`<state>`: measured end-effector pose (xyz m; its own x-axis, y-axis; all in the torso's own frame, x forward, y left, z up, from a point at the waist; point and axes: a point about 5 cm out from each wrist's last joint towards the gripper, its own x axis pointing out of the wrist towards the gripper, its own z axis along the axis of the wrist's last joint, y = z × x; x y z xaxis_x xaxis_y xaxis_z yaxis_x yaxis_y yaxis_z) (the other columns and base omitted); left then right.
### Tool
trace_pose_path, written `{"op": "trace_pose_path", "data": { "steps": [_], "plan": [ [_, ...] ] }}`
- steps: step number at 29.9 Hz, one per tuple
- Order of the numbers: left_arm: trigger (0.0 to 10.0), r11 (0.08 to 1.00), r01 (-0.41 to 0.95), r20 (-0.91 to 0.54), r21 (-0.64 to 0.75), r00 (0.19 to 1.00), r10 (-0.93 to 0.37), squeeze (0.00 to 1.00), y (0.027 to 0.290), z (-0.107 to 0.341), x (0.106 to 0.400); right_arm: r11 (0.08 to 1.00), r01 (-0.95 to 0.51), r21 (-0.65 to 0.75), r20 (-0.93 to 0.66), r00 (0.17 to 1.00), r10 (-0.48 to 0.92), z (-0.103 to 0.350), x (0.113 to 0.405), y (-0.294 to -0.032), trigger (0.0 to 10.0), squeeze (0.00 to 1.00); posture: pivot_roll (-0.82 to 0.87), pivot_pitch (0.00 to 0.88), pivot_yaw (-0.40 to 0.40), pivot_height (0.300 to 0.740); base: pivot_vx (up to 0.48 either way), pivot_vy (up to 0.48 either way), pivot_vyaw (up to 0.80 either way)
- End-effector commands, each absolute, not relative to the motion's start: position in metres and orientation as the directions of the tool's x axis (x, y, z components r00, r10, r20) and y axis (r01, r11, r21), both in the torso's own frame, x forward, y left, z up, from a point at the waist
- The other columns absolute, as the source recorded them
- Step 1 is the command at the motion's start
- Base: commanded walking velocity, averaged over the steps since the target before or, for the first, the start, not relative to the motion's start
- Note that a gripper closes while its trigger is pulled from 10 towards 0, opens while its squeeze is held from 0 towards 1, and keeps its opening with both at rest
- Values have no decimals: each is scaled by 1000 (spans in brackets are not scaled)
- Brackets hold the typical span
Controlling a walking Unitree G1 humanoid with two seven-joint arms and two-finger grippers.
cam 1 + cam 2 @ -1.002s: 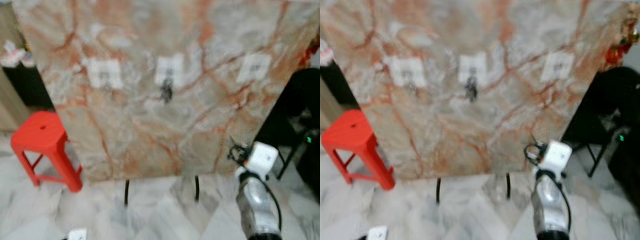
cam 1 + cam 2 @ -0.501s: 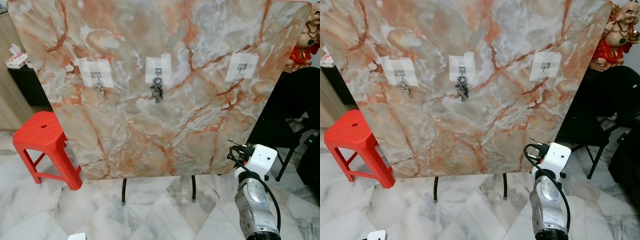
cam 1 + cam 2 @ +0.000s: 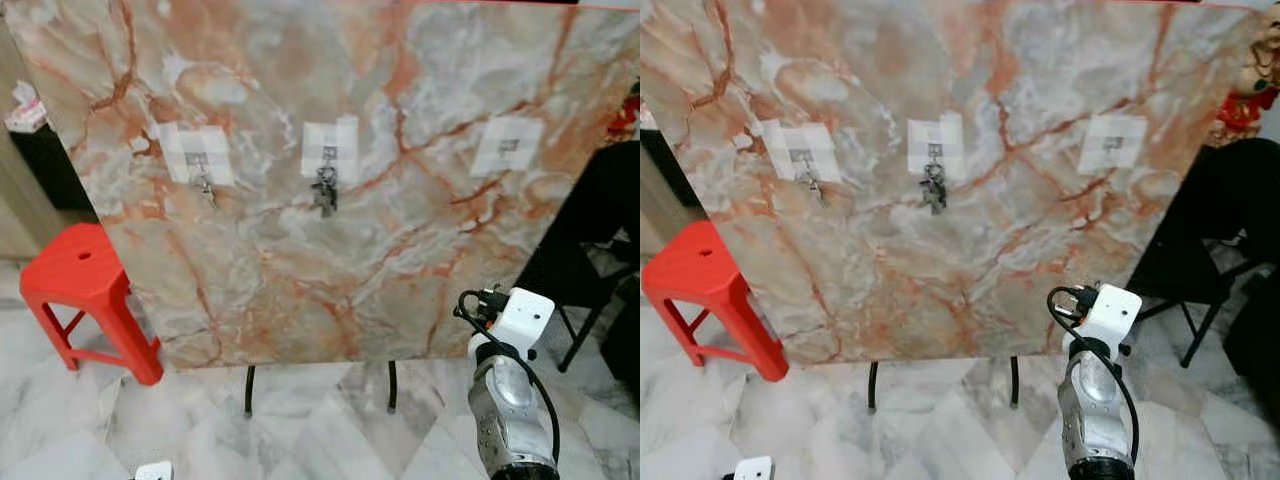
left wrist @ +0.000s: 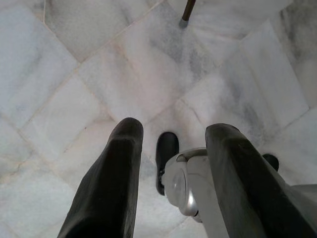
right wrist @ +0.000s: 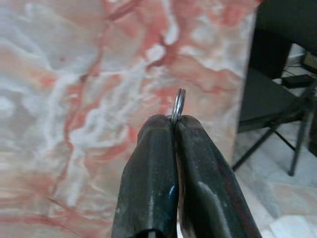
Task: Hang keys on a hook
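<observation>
My right gripper (image 5: 174, 124) was pinched tight on the key ring (image 5: 178, 105), only a thin metal arc poking out above the fingertips. I judged it light, stiff and slick, so the ring's rim was the right place to hold, leaving the loop free to slip over a hook. My left gripper (image 4: 171, 136) hung spread apart over the marble floor (image 4: 74, 74). Ahead stood the marble board (image 3: 300, 260), its right hook (image 3: 508, 146) bare, the other two already carrying keys
</observation>
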<state>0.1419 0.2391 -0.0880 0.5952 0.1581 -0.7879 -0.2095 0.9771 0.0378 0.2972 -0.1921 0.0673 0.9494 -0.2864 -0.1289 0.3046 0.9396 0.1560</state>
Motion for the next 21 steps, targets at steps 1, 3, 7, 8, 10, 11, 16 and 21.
{"op": "trace_pose_path", "data": {
  "steps": [1,3,7,8,10,11,16,21],
  "plan": [
    [10000,976,-217,-795,32,586,156,0,238,-89,140,943,293,159,-92,955,-282,75,302,-191,10000,0,40,0,-60,735,337,0,0],
    [10000,976,-215,-796,33,585,155,0,238,-90,139,942,293,161,-89,955,-282,76,302,-191,10000,0,39,0,-60,735,337,0,0],
    [10000,975,-219,-801,40,577,162,0,246,-89,134,944,289,158,-84,957,-279,77,304,-190,10000,0,40,0,-63,735,337,0,0],
    [10000,975,-219,-801,40,577,162,0,247,-89,134,944,289,157,-84,957,-279,77,304,-190,10000,0,40,0,-63,735,345,0,0],
    [10000,975,-218,-801,39,576,161,0,246,-89,134,944,290,156,-85,956,-279,77,304,-190,10000,0,40,0,-62,735,343,0,0],
    [10000,975,-217,-801,39,576,160,0,246,-89,134,944,290,156,-85,956,-280,76,304,-191,10000,0,40,0,-62,735,341,0,0],
    [10000,979,-201,-806,37,572,148,0,242,-90,134,941,298,159,-86,954,-287,75,304,-190,10000,0,39,0,-58,735,342,0,0],
    [10000,981,-193,-807,30,574,138,0,238,-91,135,939,302,165,-87,953,-291,75,304,-188,10000,0,42,0,-57,735,140,0,0]
  ]
}}
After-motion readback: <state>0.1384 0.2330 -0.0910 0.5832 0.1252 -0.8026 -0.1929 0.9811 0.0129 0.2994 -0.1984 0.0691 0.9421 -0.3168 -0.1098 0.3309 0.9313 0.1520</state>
